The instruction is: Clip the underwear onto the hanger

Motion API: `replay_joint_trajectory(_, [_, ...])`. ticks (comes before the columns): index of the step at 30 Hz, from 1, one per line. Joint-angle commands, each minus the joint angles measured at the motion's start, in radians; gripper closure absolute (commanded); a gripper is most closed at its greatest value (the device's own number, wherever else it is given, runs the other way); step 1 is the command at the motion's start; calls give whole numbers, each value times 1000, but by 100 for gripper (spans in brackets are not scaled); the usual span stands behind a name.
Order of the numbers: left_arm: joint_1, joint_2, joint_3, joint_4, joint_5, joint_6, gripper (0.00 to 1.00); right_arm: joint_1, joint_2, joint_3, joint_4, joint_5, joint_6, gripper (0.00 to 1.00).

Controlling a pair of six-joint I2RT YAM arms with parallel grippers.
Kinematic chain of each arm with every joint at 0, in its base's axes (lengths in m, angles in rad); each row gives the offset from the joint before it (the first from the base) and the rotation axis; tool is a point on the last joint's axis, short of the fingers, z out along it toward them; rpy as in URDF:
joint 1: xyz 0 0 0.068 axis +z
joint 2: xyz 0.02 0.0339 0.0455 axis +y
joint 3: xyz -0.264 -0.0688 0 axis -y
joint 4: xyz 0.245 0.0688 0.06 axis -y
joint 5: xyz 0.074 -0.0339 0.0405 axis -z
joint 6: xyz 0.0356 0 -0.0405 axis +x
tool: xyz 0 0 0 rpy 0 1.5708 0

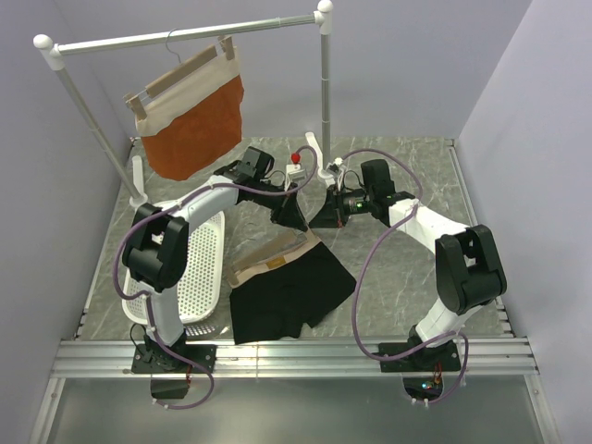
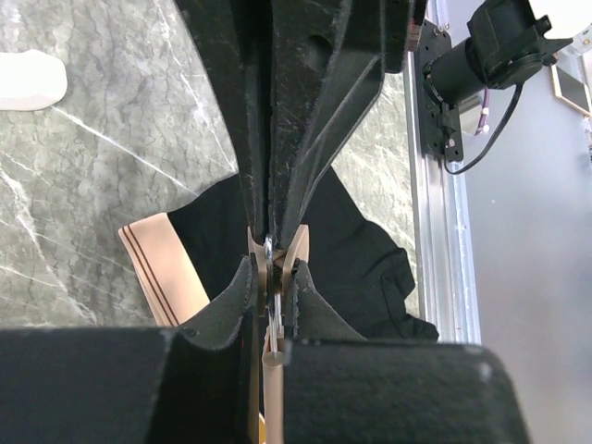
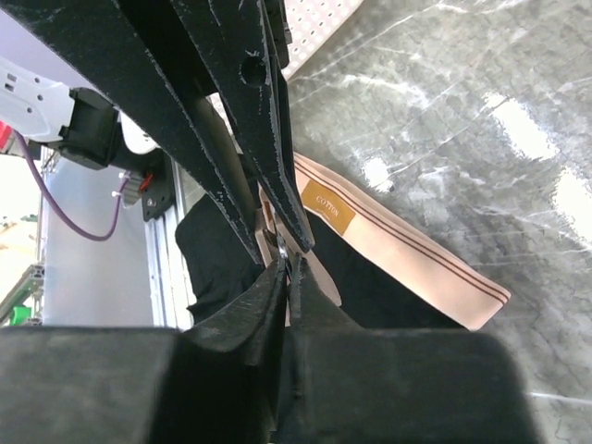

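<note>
The black underwear with a tan waistband lies flat on the marble table. The pale wooden hanger is held in the air above the waistband. My left gripper and right gripper meet tip to tip over its far end. In the left wrist view my left gripper is shut on the hanger's wooden clip and its metal spring, above the underwear. In the right wrist view my right gripper is shut on the same clip, above the waistband. The wire hook is hidden.
A rust-orange garment hangs on a twin hanger from the white rack rail. The rack's right pole stands just behind the grippers. A white perforated basket sits left of the underwear. An aluminium rail runs along the front.
</note>
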Motion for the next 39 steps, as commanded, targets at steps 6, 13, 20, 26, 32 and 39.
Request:
replay_joint_trajectory(6, [9,32,70,-62,-6,111,100,-53,-52,61,-136,91,-41,58])
replay_joint_trajectory(13, [20,58,91,-69,6,125,100,-113,-58,38,-230,261,-7,61])
replay_joint_trajectory(20, [20,68,105,-75,14,134,100,-84,14,49,-240,351,137,59])
replay_joint_trajectory(26, [20,67,94,-59,18,123,100,-27,74,62,-279,434,172,53])
replay_joint_trajectory(32, [21,61,87,-58,23,123,100,14,187,131,-302,459,217,53])
replay_joint_trajectory(39, [21,62,91,-67,26,132,100,25,290,155,-285,444,231,50])
